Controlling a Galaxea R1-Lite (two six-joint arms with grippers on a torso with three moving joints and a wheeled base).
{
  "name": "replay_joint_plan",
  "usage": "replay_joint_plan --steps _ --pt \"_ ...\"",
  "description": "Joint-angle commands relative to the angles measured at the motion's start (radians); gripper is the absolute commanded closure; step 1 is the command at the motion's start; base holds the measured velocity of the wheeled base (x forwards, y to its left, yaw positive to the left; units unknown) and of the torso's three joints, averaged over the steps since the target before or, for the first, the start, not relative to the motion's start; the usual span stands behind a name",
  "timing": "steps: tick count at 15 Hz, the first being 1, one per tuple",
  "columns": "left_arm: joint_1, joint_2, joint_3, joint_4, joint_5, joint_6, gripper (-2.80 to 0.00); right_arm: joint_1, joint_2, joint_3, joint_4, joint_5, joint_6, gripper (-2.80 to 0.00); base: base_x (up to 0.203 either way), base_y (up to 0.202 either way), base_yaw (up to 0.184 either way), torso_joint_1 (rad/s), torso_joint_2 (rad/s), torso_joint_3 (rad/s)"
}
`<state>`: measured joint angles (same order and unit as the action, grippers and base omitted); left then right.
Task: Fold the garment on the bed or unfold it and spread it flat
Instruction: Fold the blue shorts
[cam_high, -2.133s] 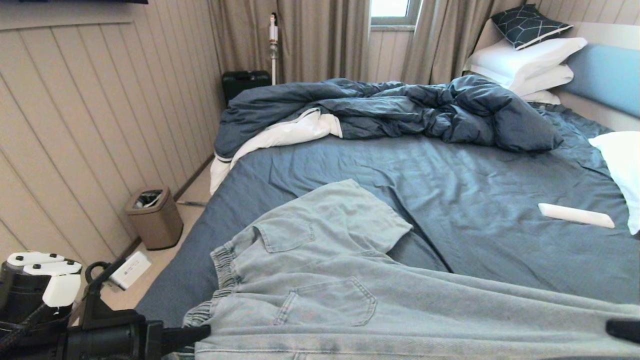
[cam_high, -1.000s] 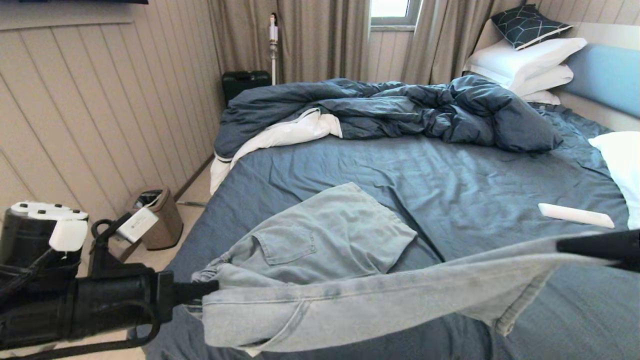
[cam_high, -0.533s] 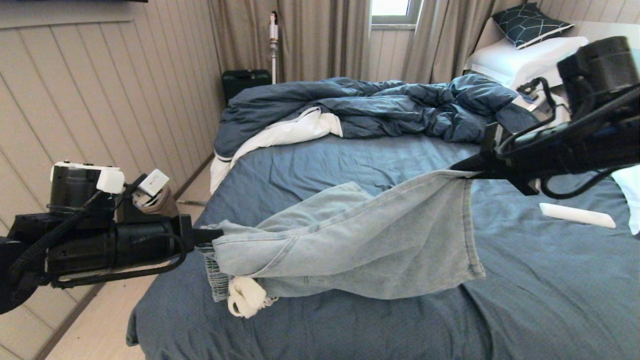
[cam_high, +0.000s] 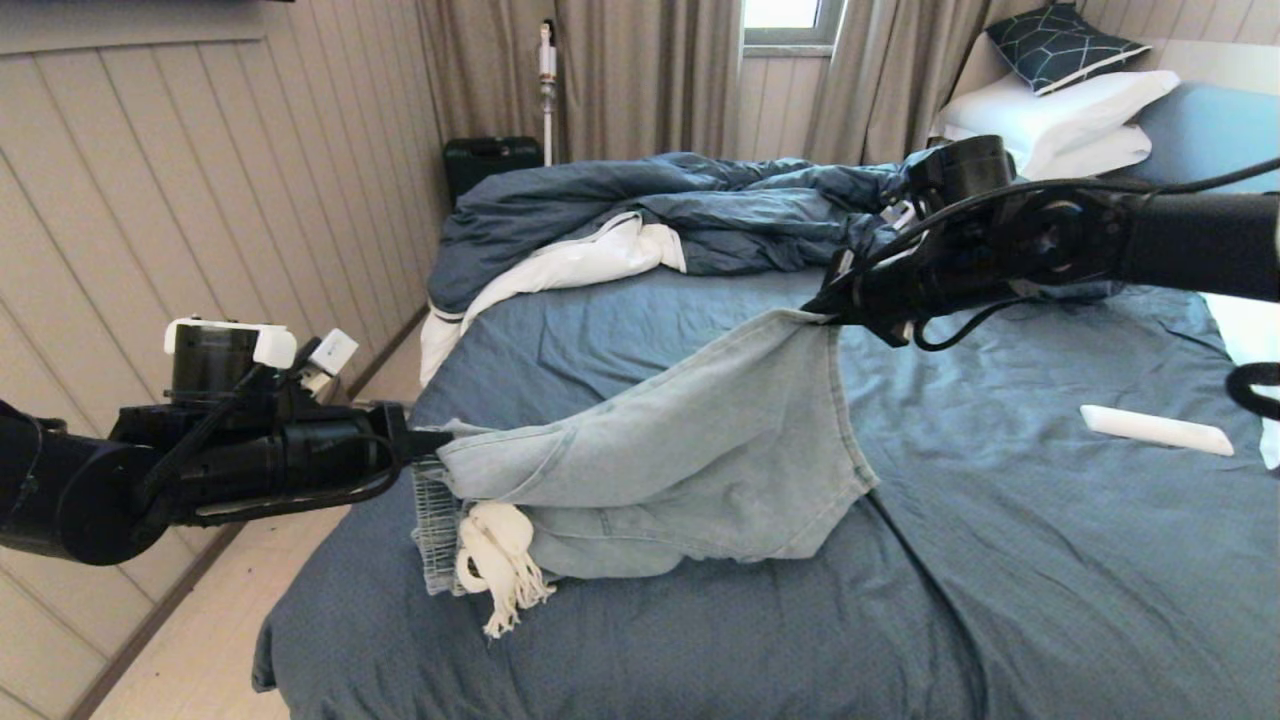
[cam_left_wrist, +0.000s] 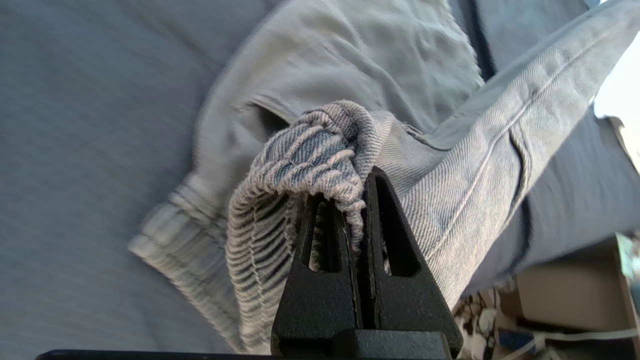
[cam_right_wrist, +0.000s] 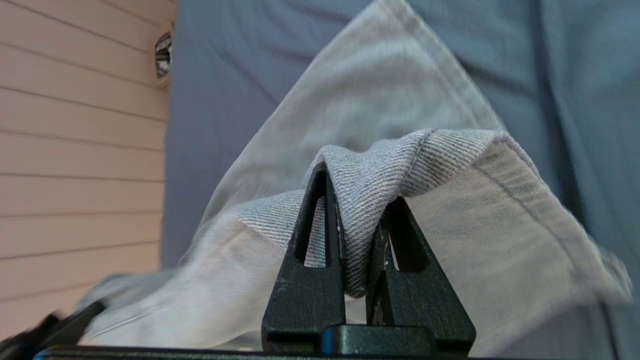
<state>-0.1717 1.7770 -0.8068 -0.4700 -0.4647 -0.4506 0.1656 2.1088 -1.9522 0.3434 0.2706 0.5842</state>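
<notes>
The garment (cam_high: 700, 440), pale denim shorts, hangs folded over itself above the bed (cam_high: 1000, 520) near its left side. My left gripper (cam_high: 432, 442) is shut on the gathered waistband (cam_left_wrist: 320, 160) at the left end. My right gripper (cam_high: 818, 312) is shut on a leg hem corner (cam_right_wrist: 380, 175), held higher and further back. The upper leg drapes over the lower leg, which rests on the sheet. The white tasselled drawstring (cam_high: 495, 570) dangles below the waistband.
A rumpled dark blue duvet (cam_high: 720, 215) lies across the far side of the bed. White pillows (cam_high: 1060, 115) lean at the headboard (cam_high: 1215, 125). A white remote-like bar (cam_high: 1155, 430) lies on the sheet at the right. A panelled wall (cam_high: 200, 200) runs along the left.
Both grippers carried the near edge of the shorts away from me. The right gripper swung left and back, folding one leg over the other.
</notes>
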Motion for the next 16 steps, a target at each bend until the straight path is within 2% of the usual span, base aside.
replay_joint_plan --steps 1,5,11,12,13,14,16 --pt "0.025 0.031 -0.009 -0.010 -0.002 -0.002 0.00 0.007 0.081 -0.012 -0.030 0.001 -0.001 0.00 0.000 0.000 0.000 0.000 0.00 0.000" --pt "0.065 0.058 0.001 -0.086 0.000 -0.001 0.00 0.026 0.124 -0.011 -0.150 0.001 -0.001 0.00 0.000 0.000 0.000 0.000 0.00 0.000" --pt "0.063 0.122 0.032 -0.127 -0.007 0.013 0.00 0.051 0.198 -0.013 -0.240 -0.001 -0.017 0.00 0.000 0.000 0.000 0.000 0.00 0.000" --pt "0.061 0.123 0.035 -0.131 -0.008 0.013 0.00 0.051 0.200 -0.013 -0.241 -0.001 -0.017 -2.80 0.000 0.000 0.000 0.000 0.00 0.000" --pt "0.060 0.122 0.037 -0.131 -0.006 0.013 0.00 0.051 0.200 -0.013 -0.241 -0.002 -0.017 -2.80 0.000 0.000 0.000 0.000 0.00 0.000" --pt "0.047 0.121 0.040 -0.131 -0.002 0.014 -2.80 0.049 0.198 -0.013 -0.245 -0.002 -0.017 -2.80 0.000 0.000 0.000 0.000 0.00 0.000" --pt "0.029 0.115 0.046 -0.131 0.009 0.012 -2.80 0.046 0.201 -0.013 -0.273 -0.001 -0.023 -2.80 0.000 0.000 0.000 0.000 0.00 0.000"
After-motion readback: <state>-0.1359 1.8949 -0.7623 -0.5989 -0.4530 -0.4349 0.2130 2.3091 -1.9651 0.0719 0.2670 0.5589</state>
